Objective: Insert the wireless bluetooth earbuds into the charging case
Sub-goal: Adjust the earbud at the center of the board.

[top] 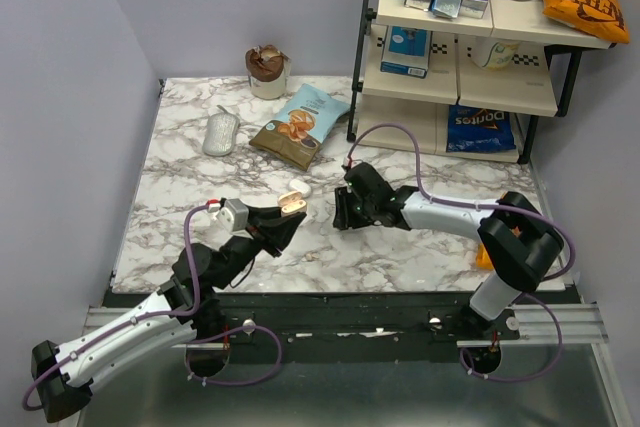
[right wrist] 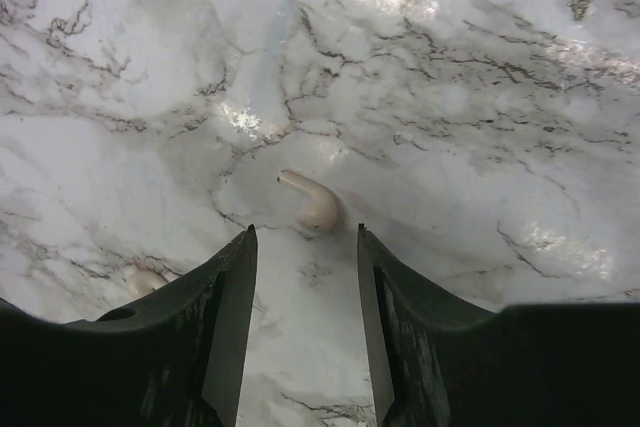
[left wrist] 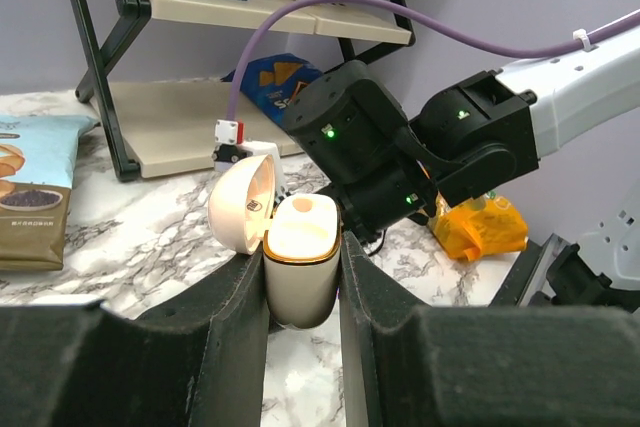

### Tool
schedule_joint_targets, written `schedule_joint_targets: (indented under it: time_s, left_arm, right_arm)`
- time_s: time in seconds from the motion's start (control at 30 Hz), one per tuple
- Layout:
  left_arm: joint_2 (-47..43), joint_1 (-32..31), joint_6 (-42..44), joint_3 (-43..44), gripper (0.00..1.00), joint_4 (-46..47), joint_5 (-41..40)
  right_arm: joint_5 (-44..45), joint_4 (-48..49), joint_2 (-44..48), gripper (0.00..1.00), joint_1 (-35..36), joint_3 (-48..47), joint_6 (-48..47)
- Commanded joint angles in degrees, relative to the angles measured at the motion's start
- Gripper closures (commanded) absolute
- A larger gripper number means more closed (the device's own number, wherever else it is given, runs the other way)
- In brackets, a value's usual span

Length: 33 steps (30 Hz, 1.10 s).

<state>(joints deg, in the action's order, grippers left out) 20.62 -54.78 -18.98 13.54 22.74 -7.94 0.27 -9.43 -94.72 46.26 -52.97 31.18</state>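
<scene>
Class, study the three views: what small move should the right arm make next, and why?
Probably lower the right gripper and close on the earbud. That earbud lies loose on the marble table just ahead of its open jaws, while the left gripper holds the charging case with its lid open, ready to receive it.

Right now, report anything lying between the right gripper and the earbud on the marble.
Nothing visible does. The earbud lies on bare marble just ahead of the open right gripper, in line with the gap between its fingers.
</scene>
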Motion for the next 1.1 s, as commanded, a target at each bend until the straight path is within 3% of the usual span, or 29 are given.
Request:
schedule_joint_targets:
  time_s: [0.0, 0.53, 0.9, 1.07]
  left_arm:
    - [-1.28, -0.24, -0.79, -0.62, 1.00, 1.34, -0.14]
    - [-2.08, -0.24, -1.15, -1.06, 1.00, 0.37, -0.58]
    - [-2.52, -0.23, -0.79, -0.71, 1.00, -0.59, -1.02]
    - [-1.64, -0.24, -0.79, -0.88, 1.00, 0.19, -0.93]
  right_arm:
    - [-0.80, 0.82, 1.38, 0.46, 1.11, 2.60, -0.59]
    - [7.98, -0.94, -5.83, 0.62, 1.02, -1.25, -2.61]
    - [14.05, -2.70, -6.45, 0.62, -1.17, -3.46, -7.71]
    - [10.10, -1.03, -5.48, 0.53, -1.26, -3.28, -8.68]
